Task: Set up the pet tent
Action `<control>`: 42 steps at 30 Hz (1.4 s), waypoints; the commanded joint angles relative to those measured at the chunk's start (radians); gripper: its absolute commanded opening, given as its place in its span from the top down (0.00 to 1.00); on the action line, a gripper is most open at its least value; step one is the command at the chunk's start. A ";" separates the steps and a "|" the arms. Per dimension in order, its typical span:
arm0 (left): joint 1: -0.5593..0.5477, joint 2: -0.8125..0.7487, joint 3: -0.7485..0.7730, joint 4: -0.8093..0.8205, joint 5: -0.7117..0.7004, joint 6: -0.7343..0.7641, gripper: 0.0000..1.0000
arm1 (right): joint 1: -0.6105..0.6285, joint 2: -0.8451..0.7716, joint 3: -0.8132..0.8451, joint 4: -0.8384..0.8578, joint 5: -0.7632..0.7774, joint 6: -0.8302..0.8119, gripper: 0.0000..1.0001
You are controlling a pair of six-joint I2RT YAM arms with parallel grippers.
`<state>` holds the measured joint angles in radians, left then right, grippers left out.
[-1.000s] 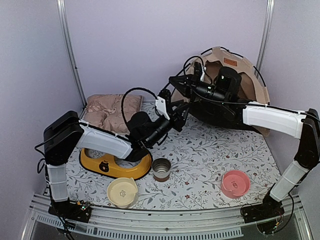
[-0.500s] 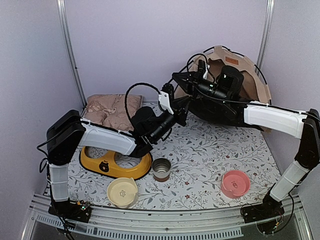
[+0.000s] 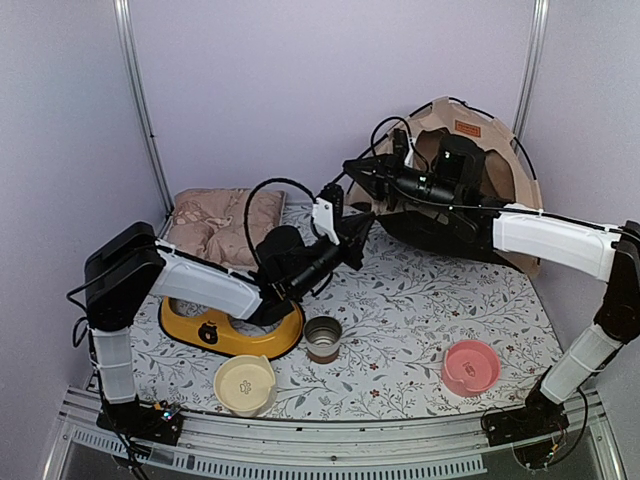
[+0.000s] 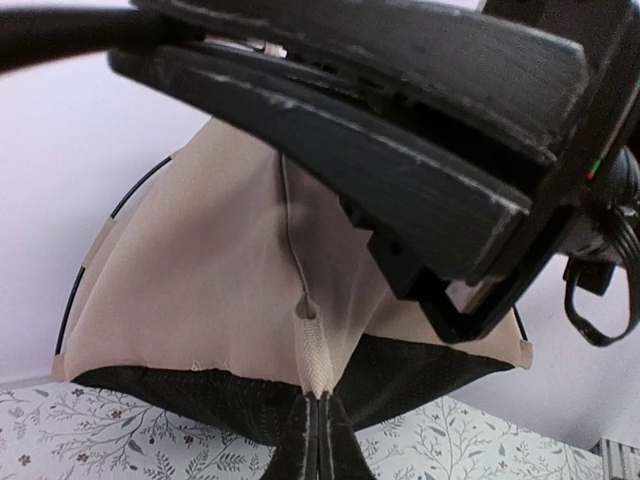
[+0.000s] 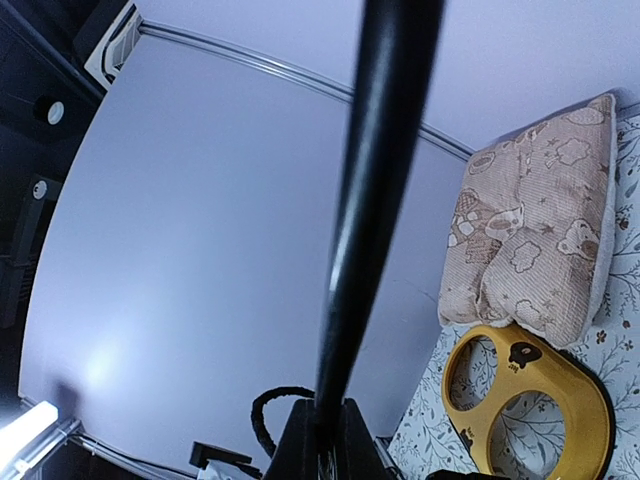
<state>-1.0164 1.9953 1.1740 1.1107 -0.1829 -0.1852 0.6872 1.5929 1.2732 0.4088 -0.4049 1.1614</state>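
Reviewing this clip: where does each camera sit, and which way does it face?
Top external: above and behind the bases, looking down at the table; both arms reach the pet tent.
Left wrist: on the left arm, facing the tent's fabric; the left gripper pinches it.
Right wrist: on the right arm, facing the cushion and yellow feeder; the right gripper holds a black pole.
Shared: top and right wrist both show the cushion.
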 commanded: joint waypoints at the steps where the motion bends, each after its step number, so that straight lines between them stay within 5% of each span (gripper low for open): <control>1: -0.012 -0.091 -0.096 -0.008 0.024 0.004 1.00 | -0.010 -0.072 -0.009 -0.041 -0.010 -0.079 1.00; 25: -0.034 -0.255 -0.447 0.024 -0.058 0.010 1.00 | -0.070 -0.149 -0.113 -0.169 0.130 -0.245 1.00; 40: -0.044 -0.251 -0.403 -0.001 -0.011 0.027 1.00 | -0.056 -0.135 -0.072 -0.156 0.058 -0.225 1.00; 42: -0.040 -0.236 -0.383 0.020 0.000 0.025 0.93 | -0.033 -0.129 -0.042 -0.148 0.051 -0.206 1.00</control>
<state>-1.0489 1.7306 0.7338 1.1019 -0.2218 -0.1696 0.6209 1.4784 1.1675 0.2092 -0.3038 0.9253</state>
